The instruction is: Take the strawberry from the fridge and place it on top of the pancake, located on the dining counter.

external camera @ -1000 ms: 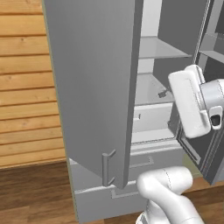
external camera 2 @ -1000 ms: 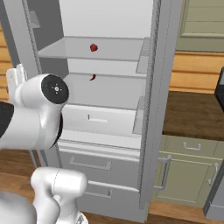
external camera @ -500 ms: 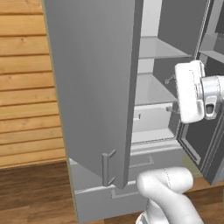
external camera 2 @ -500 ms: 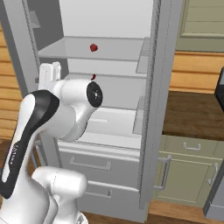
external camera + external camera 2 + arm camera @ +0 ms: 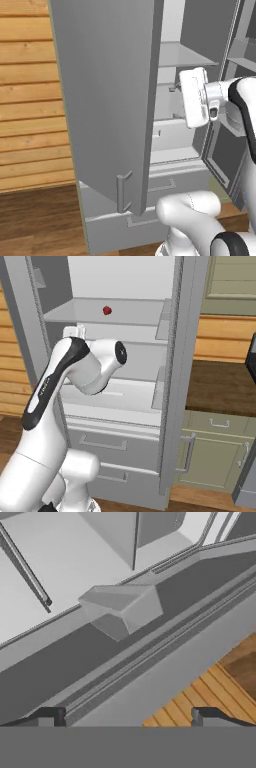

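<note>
The fridge [image 5: 172, 381] stands with both doors swung open, its white shelves bare to the room. A small red strawberry [image 5: 107, 310] lies on the upper shelf, near the middle. My gripper [image 5: 176, 89] is inside the fridge opening at shelf height, below and to the left of the strawberry and apart from it. In the hand view my gripper [image 5: 129, 718] is open with nothing between its fingertips [image 5: 50, 716], and it faces a door bin [image 5: 122, 609]. The pancake and the dining counter are out of view.
The open left door [image 5: 107, 100] stands close on the arm's left, and the right door's edge is close on its right. Two wide drawers [image 5: 112, 443] sit under the shelves. A brown-topped counter on green cabinets [image 5: 215, 451] lies to the right. A wood-plank wall [image 5: 30, 100] is on the left.
The arm has swung and reached forward, carrying the hand further into the fridge opening. The jaws have stayed open. The strawberry has not moved.
</note>
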